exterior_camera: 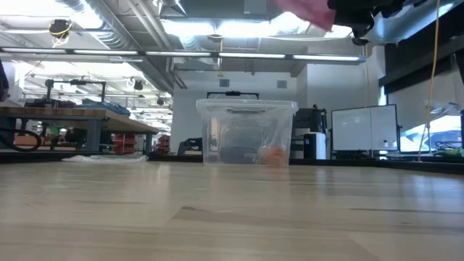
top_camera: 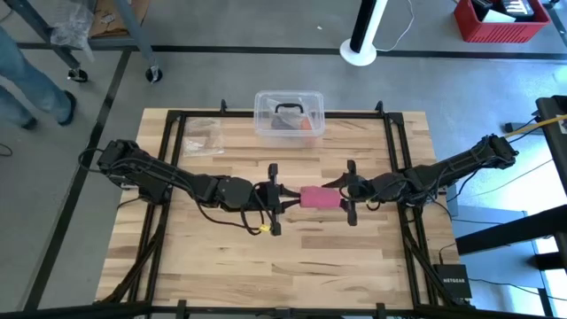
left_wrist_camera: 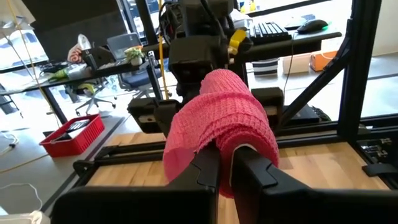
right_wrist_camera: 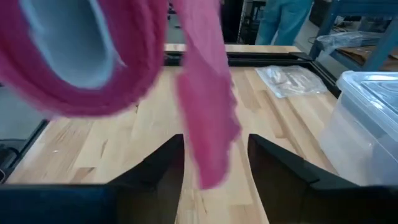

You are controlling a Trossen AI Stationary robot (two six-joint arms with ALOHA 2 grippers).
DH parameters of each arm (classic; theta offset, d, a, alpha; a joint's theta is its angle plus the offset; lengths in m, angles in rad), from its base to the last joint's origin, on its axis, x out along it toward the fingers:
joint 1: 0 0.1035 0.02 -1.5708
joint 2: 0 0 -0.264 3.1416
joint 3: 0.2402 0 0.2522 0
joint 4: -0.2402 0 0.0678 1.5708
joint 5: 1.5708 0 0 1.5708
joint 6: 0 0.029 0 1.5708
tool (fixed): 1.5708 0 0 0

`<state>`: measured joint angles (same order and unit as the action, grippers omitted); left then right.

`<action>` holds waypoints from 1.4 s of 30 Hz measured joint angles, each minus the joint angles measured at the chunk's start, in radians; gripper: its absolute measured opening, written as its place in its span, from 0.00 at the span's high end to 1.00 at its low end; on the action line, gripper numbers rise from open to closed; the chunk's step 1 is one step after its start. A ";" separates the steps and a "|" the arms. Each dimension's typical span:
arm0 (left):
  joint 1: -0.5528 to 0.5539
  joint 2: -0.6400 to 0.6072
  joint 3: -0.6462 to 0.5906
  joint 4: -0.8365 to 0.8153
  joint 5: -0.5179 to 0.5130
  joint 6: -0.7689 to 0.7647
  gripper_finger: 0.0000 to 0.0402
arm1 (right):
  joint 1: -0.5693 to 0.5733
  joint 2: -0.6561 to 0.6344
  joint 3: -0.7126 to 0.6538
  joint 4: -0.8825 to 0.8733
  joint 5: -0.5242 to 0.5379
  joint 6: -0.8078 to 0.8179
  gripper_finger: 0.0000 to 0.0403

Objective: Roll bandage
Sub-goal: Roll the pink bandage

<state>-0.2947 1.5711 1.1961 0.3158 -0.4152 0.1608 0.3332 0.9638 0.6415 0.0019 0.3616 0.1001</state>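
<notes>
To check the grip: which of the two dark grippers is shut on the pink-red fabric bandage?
The left gripper: it pinches the bandage; the right gripper is open.

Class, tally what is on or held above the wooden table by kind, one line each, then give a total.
Pink bandage, held between the left end effector and right end effector: 1
Clear plastic box: 1
Small clear plastic bag: 1
Robot arms: 2
Total: 5

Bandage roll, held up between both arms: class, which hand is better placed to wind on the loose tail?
Probably the right hand: its fingers stand open with the bandage tail hanging between them, while the left hand is already shut on the roll.
</notes>
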 joint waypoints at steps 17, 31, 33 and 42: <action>-0.012 -0.002 0.000 0.040 -0.002 0.030 0.97 | 0.000 0.079 0.000 0.065 -0.033 -0.053 0.56; -0.015 -0.003 0.000 0.040 -0.002 0.039 0.97 | 0.000 0.077 -0.266 0.694 -0.100 -0.132 0.56; -0.015 -0.003 0.000 0.042 -0.002 0.039 0.97 | 0.000 0.077 -0.267 0.700 -0.118 -0.132 0.56; -0.015 -0.003 0.000 0.048 -0.002 0.041 0.97 | 0.000 0.110 -0.268 0.697 -0.110 -0.159 0.63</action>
<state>-0.3099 1.5684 1.1965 0.3636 -0.4168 0.2020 0.3332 1.0741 0.3737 0.6993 0.2516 -0.0592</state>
